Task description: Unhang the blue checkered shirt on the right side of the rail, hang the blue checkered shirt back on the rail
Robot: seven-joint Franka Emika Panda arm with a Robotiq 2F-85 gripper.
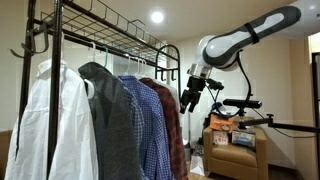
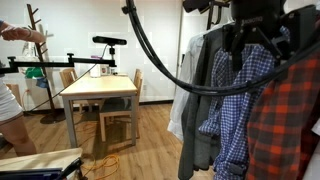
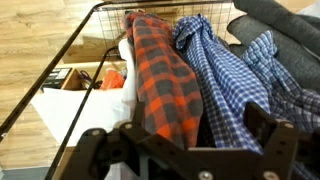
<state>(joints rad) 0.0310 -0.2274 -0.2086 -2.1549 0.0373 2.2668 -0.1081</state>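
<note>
The blue checkered shirt (image 1: 150,120) hangs on the rail (image 1: 120,52) of the black rack, between a grey garment and a dark red plaid shirt (image 1: 176,120) at the rack's right end. It also shows in an exterior view (image 2: 235,110) and in the wrist view (image 3: 225,85). My gripper (image 1: 190,97) is open and empty, just beyond the rack's right end at hanger height. In the wrist view its fingers (image 3: 185,140) straddle the tops of the red plaid shirt (image 3: 160,75) and the blue checkered shirt without gripping either. In an exterior view the gripper (image 2: 250,35) hangs above both shirts.
A white shirt (image 1: 50,120) and a grey one (image 1: 110,120) fill the rack's left part. An armchair with boxes (image 1: 235,145) stands behind the arm. A wooden table (image 2: 100,90) with chairs, tripods and a person (image 2: 10,95) are farther off.
</note>
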